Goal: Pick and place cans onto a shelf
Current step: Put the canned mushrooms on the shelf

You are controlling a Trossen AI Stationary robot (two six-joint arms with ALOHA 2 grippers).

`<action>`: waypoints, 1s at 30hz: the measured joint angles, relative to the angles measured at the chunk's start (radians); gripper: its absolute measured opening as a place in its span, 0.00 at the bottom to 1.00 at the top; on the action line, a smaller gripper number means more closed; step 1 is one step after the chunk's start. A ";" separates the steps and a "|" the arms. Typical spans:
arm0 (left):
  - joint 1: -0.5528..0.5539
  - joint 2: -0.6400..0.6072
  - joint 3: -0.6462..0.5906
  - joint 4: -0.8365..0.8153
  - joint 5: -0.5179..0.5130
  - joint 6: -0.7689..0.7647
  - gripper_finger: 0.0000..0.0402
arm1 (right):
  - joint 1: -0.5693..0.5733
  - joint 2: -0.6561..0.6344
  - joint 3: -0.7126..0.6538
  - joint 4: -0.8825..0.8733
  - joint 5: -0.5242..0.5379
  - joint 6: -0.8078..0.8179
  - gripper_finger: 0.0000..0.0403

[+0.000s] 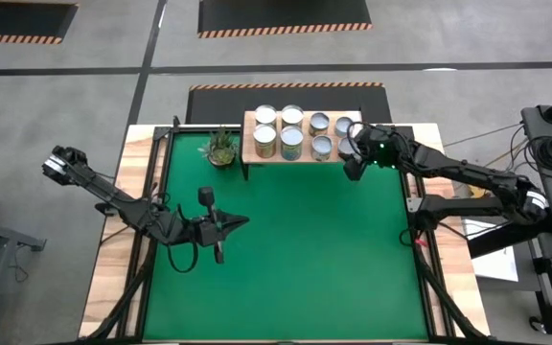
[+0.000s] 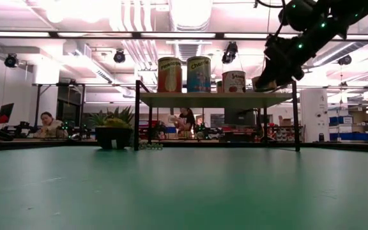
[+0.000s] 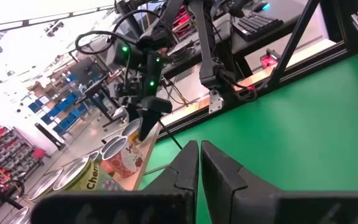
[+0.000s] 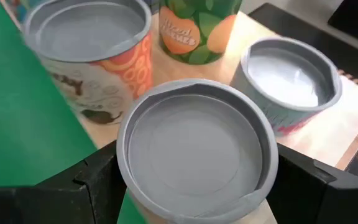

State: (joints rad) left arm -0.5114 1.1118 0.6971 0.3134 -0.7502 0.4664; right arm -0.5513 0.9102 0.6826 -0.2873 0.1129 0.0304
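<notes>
From above, I can see the shelf (image 1: 300, 156) at the far edge of the green mat (image 1: 286, 259). Cans (image 1: 290, 137) stand on it in two rows. I count seven tops in the open. The right gripper (image 1: 356, 153) is at the right end of the shelf, over the front corner. The left gripper (image 1: 236, 225) waits high over the mat, well apart from the shelf, and a little potted plant (image 1: 221, 147) sits just left of the shelf.

From table height, the shelf (image 2: 216, 99) stands on thin black legs with tall cans (image 2: 198, 75) on top. The right gripper (image 2: 276, 64) hangs down at the shelf's right end with a short can (image 2: 264, 84) by its tips. People sit far back in the room.

The left wrist view shows the left gripper's fingers (image 3: 219, 171) pressed shut with nothing between them. Far off, the other arm reaches down at the shelf's end.

The right wrist view looks straight down on a silver can top (image 4: 196, 149). One dark finger (image 4: 95, 183) is on each side of it. The jaws are wide, but I cannot tell if they squeeze the can or have let go. Three more cans stand close behind it on the pale wood.

This can may be about to be gripped. If so, the claw next needs to shut on the can with care so it does not bump the can's neighbours.
</notes>
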 joint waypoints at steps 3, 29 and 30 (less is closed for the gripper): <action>0.000 0.000 0.000 0.000 0.000 -0.001 0.00 | -0.009 0.028 -0.005 0.027 -0.006 -0.017 0.74; 0.001 0.001 0.000 0.000 0.000 0.019 0.00 | -0.008 0.063 0.303 -0.352 -0.008 -0.054 0.70; 0.001 0.001 0.000 0.000 0.000 0.019 0.00 | -0.008 0.065 0.312 -0.357 -0.008 -0.055 0.65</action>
State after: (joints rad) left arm -0.5102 1.1126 0.6971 0.3130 -0.7502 0.4854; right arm -0.5591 0.9749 0.9944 -0.6443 0.1045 -0.0244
